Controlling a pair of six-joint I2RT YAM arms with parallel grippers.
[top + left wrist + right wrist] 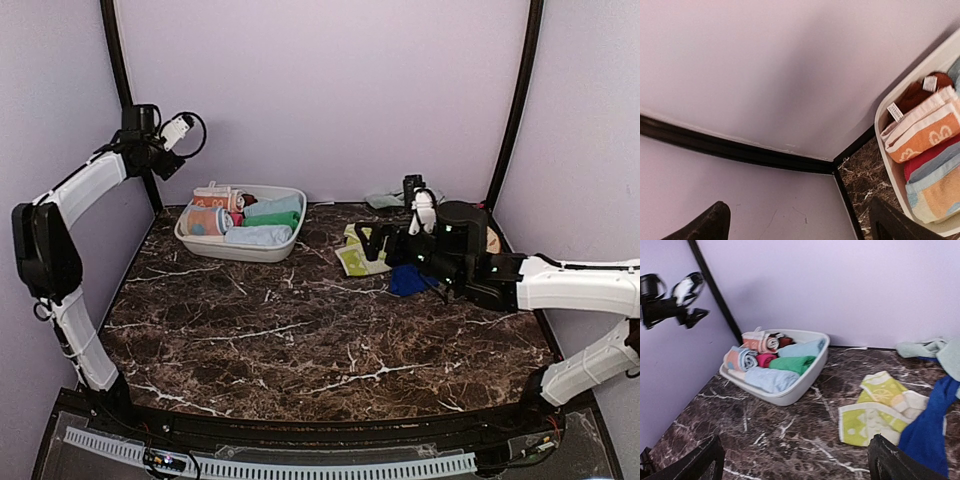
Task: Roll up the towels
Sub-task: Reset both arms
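several rolled towels (771,379) already sit in the white tub (807,387). a yellow-green towel (875,412), a dark blue towel (927,427) and a mint towel (920,347) lie unrolled on the tabletop (790,435). the left gripper (800,227) and right gripper (795,462) both gape wide, empty.

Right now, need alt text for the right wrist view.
A white tub of rolled towels sits centre-left on a dark marble table. On the picture's right lie unrolled ones: a yellow-green towel, a dark blue towel beside it, a mint towel behind. The right gripper, open and empty, frames the bottom edge.
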